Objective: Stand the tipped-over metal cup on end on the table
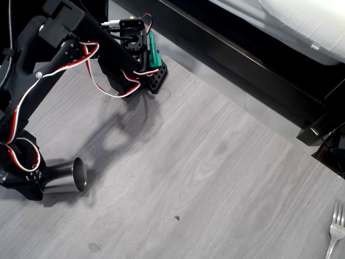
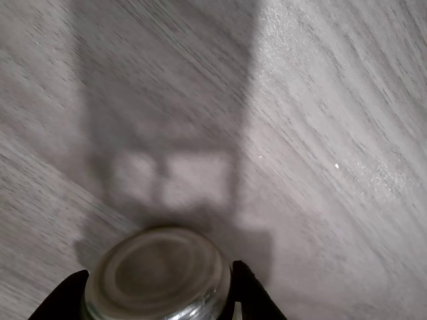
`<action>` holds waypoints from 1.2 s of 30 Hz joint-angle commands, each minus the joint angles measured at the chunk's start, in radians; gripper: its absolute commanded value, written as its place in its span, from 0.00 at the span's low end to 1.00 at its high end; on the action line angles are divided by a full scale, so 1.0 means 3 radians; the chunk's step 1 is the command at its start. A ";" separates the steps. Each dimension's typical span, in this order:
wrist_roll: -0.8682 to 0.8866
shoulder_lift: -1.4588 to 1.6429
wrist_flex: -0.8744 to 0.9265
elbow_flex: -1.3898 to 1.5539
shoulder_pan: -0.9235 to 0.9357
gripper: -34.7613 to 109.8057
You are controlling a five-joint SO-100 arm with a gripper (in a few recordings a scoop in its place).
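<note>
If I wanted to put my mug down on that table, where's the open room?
The widest bare stretch of table lies between the metal cup at lower left and the fork at lower right. The left side is crowded by the gripper and arm.

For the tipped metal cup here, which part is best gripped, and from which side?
Grip the metal cup across its round body near the closed base, coming from the base end, as the gripper does in the wrist view. The cup lies on its side on the table with its wider rim pointing away, so the narrower base end probably fits between the fingers.
</note>
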 commanded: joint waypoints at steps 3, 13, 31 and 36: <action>0.0031 0.0644 -0.0026 0.0031 -0.0061 0.24; 0.0000 0.1237 -0.0026 0.0143 -0.0230 0.24; -0.1125 0.3595 -0.3119 0.3012 -0.1289 0.24; -0.1754 0.3712 -0.4934 0.3963 -0.1381 0.24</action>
